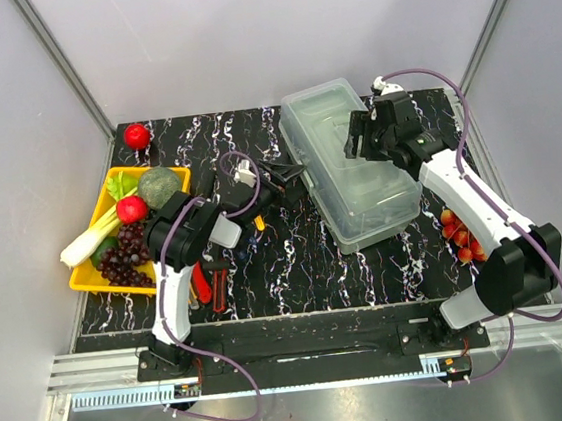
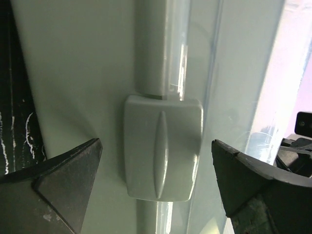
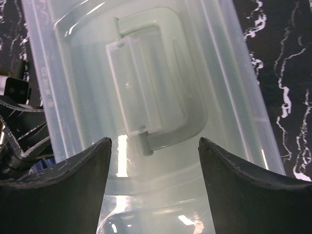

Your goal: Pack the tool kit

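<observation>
Two arms reach over a black marbled table [image 1: 296,259] in the top view; the toolbox [image 1: 378,228] lies on it right of centre, its clear lid [image 1: 327,125] shut, its long axis slanting from far left to near right. The left gripper [image 1: 286,177] sits just beside the toolbox's left long wall, and the right gripper [image 1: 357,142] hangs over the far half of the lid. A yellow tray [image 1: 79,280] of vegetables and grapes stands at the left edge, well apart from the toolbox, and red-handled tools [image 1: 204,281] lie on the table beside the left arm's base. Small red fruits [image 1: 462,237] lie near the right arm. In the left wrist view the left gripper [image 2: 156,148] is spread wide, one finger on each side of the toolbox's grey latch [image 2: 163,146], neither touching it and nothing held. In the right wrist view the right gripper [image 3: 155,146] is also parted and holds nothing; beyond its fingers [image 3: 63,170] shows the lid [image 3: 229,83] with its handle [image 3: 127,85] folded flat in a recess
</observation>
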### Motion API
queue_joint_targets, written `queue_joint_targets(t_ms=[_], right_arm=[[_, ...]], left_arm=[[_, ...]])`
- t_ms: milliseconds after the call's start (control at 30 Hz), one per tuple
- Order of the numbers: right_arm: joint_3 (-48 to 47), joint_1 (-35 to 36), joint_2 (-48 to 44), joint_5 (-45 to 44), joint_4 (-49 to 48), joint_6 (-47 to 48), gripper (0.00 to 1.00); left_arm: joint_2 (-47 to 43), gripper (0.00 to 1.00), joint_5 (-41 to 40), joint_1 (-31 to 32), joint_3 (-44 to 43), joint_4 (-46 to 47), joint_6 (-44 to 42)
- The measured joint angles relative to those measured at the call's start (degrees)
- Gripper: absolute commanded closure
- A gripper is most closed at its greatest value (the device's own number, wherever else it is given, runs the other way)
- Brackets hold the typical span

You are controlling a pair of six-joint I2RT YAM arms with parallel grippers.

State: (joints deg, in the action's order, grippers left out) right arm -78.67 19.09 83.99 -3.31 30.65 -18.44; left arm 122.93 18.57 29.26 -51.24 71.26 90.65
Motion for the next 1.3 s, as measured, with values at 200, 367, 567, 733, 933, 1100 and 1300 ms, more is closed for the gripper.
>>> queue_joint_targets(t_ms=[200, 367, 567, 733, 933, 1100, 1300], right_arm=[[0.0, 0.4, 0.0, -3.1, 0.1, 1.1, 0.21], [-0.4, 1.4, 1.1, -2.0, -0.2, 5.0, 0.21], [-1.2, 2.9, 2.3, -4.3, 0.4, 8.7, 0.21], [-0.6, 3.1, 2.3, -5.2, -0.3, 8.7, 0.22], [0.0, 3.8, 2.6, -7.3, -1.1, 8.3, 0.23], [0.2, 4.1, 2.7, -8.5, -1.5, 7.6, 0.23], [0.4, 4.2, 2.7, -9.2, -1.9, 6.8, 0.23]], left_arm=[[2.5, 0.01, -0.5, 0.1, -0.1, 1.7, 3.0], [2.6, 0.09, -0.3, -0.2, -1.3, 1.7, 3.2], [2.6, 0.19, 0.6, -0.9, -2.7, 1.3, 2.3], [2.6, 0.33, 0.7, -0.9, -2.7, 1.2, 3.2], [2.6, 0.47, 1.2, -1.1, -2.8, 1.3, 4.2], [2.6, 0.5, 1.3, -1.1, -2.8, 1.2, 4.1], [1.5, 0.59, 1.4, -1.1, -2.7, -0.5, 2.5]])
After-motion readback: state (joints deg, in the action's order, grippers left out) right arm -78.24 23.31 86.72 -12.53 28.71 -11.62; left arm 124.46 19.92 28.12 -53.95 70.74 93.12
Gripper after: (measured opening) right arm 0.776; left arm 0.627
